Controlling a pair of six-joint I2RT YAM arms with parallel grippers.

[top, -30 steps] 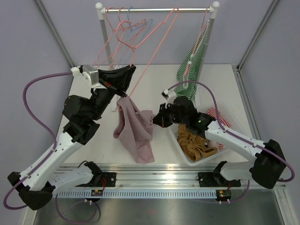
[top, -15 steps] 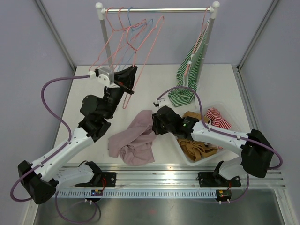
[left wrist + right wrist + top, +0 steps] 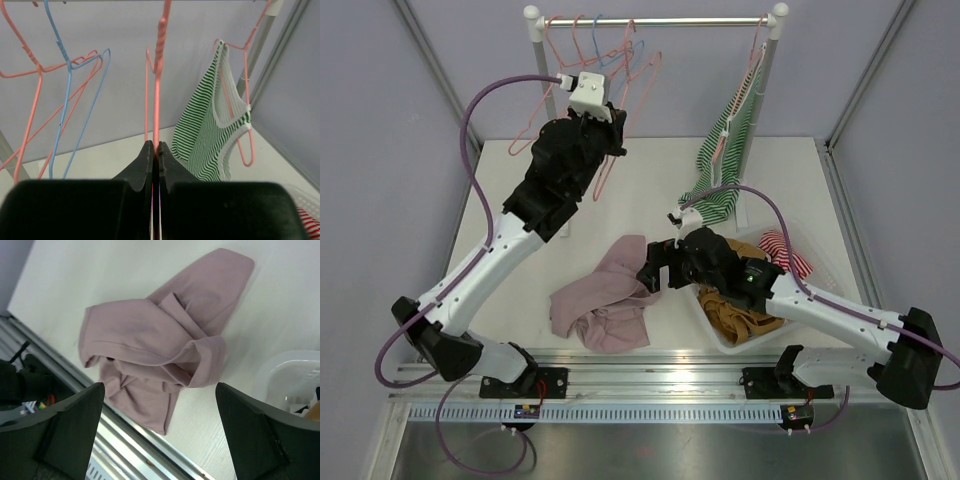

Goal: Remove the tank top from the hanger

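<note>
**Tank top down on the table, bare hanger up at the rail**

The table [image 3: 650,170] carries everything. The rail [image 3: 660,21] stands across its 12 o'clock edge, and from above the mauve tank top [image 3: 605,305] lies crumpled toward 7 o'clock, free of any wire. I judge the removal itself done. The white bin [image 3: 280,372] sits at 4 o'clock with other clothes in it, touching nothing of mine. A green striped top [image 3: 210,130] hangs at the rail's 2 o'clock end on its own wire.

My left pincer [image 3: 155,147] is pinched tight on a side wire of the pink hanger [image 3: 157,110], raised toward the rail. I read that as carrying the empty hanger back to hang it. My right pincer [image 3: 652,277] is spread wide and holds nothing. It hovers at the 3 o'clock side of the cloth, as if it has just let the cloth go.

The overhead view cannot show my left grip, because my own arm covers it. Only the left wrist camera shows the wire clamped between the jaws. The right wrist camera best shows the tank top's folds and hem.
</note>
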